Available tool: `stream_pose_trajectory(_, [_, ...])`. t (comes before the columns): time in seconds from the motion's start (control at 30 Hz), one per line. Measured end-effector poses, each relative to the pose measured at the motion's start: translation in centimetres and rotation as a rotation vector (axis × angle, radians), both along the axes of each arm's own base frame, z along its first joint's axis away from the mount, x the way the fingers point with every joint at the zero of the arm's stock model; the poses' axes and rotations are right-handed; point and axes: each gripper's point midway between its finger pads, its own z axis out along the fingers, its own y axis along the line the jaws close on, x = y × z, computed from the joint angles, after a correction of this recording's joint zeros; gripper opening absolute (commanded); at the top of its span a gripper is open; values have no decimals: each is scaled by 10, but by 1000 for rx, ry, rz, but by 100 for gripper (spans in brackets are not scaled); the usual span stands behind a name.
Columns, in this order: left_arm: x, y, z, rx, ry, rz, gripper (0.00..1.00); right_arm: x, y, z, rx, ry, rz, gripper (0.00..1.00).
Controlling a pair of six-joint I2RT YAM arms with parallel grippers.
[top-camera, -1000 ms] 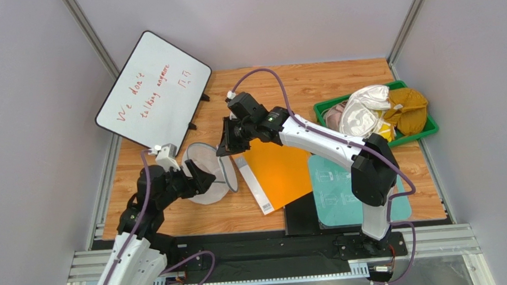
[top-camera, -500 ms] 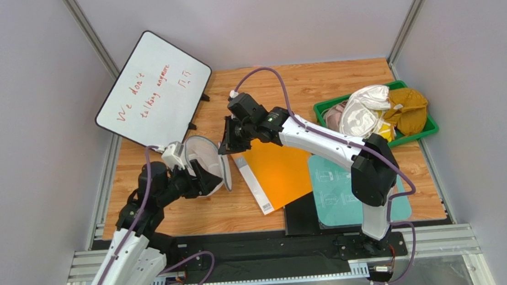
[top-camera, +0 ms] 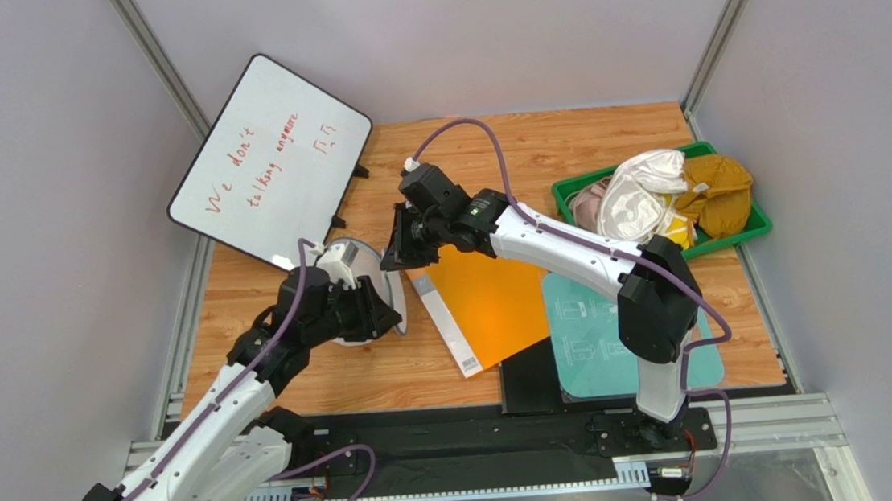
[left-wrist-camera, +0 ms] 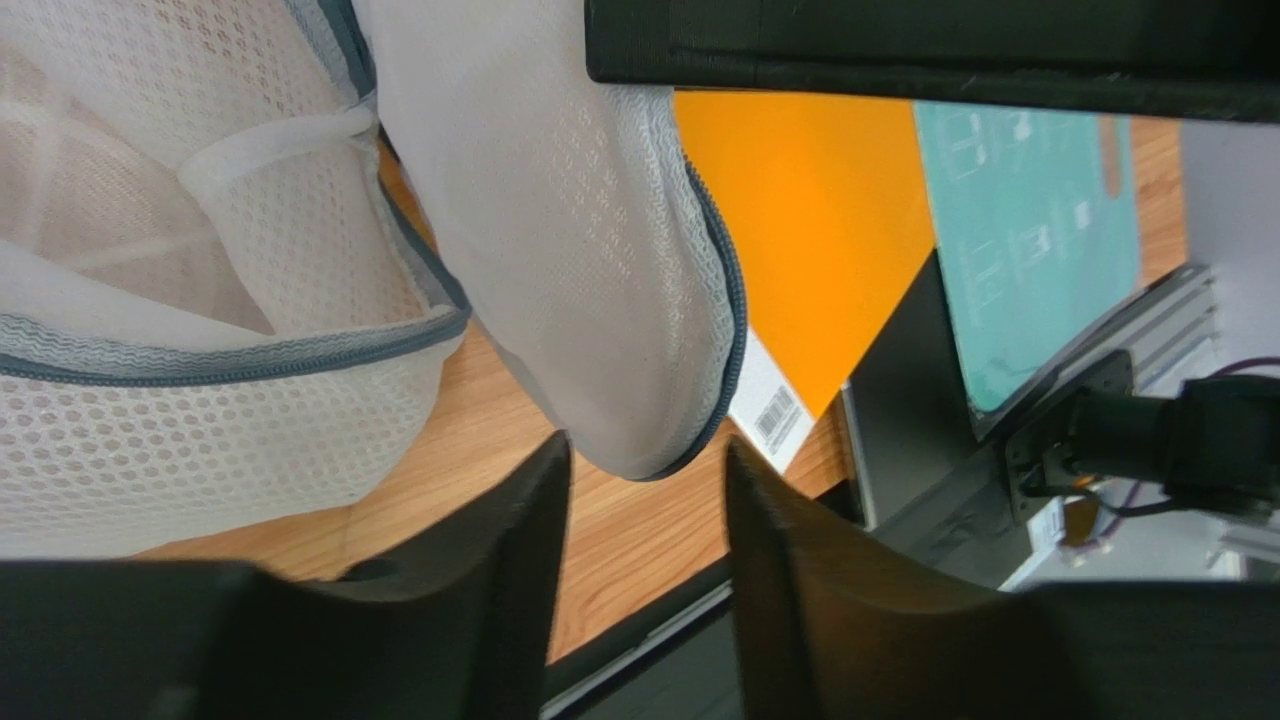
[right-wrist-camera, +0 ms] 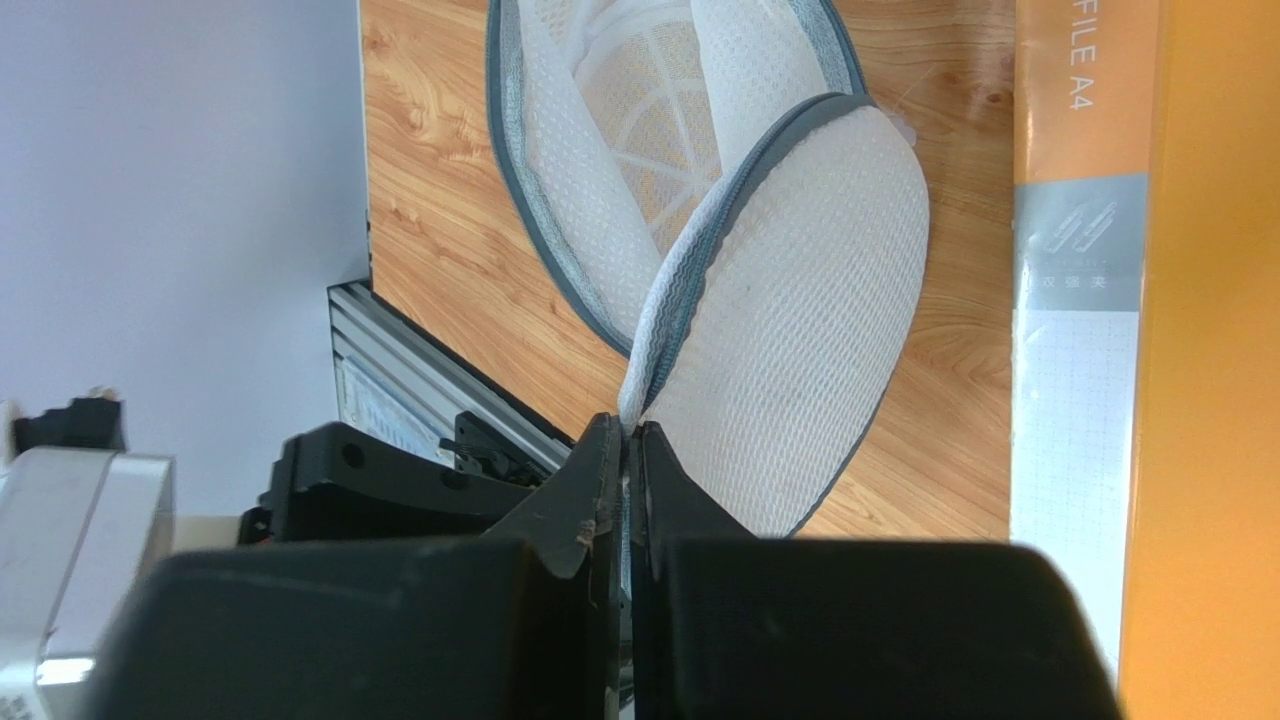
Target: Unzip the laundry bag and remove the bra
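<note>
White mesh laundry bag [top-camera: 358, 270] is lying unzipped on wooden table [top-camera: 551, 145]. Right gripper [right-wrist-camera: 627, 435] is pinching its zipper rim. Left gripper [left-wrist-camera: 646, 458] is straddling the lid, jaws apart. Mustard-brown fabric bra [top-camera: 725, 196] is sitting in green plastic tray [top-camera: 723, 241].

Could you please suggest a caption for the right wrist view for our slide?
Right gripper pinches the rim of the open white mesh laundry bag, lid raised, beside an orange file folder.
</note>
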Motion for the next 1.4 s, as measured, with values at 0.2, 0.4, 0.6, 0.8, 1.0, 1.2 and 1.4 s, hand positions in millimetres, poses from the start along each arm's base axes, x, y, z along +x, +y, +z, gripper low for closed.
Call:
stream_pose_trajectory(0.2, [3, 2, -1, 33, -21, 13, 17, 0, 2, 2, 10, 0, -2, 0])
stream_pose_trajectory(0.4, [6, 4, 9, 38, -44, 28, 0, 2, 4, 4, 22, -11, -2, 0])
stream_pose_trajectory(0.6, [5, 4, 17, 42, -47, 25, 0, 0, 3, 5, 31, -17, 7, 36])
stream_pose_trajectory(0.8, [12, 5, 58, 20, -141, 30, 0, -9, -10, 2, 2, -39, 42, 84])
stream_pose_trajectory(1.0, [14, -2, 82, 0, -187, -9, 0, -10, -51, 26, 3, -110, 7, 87])
stream_pose_trajectory(1.2, [11, -9, 88, -33, -188, -48, 0, -23, -112, 45, 7, -205, -44, 90])
stream_pose_trajectory(1.4, [12, -27, 112, -139, -202, -109, 0, -43, -143, 38, -11, -265, -39, 90])
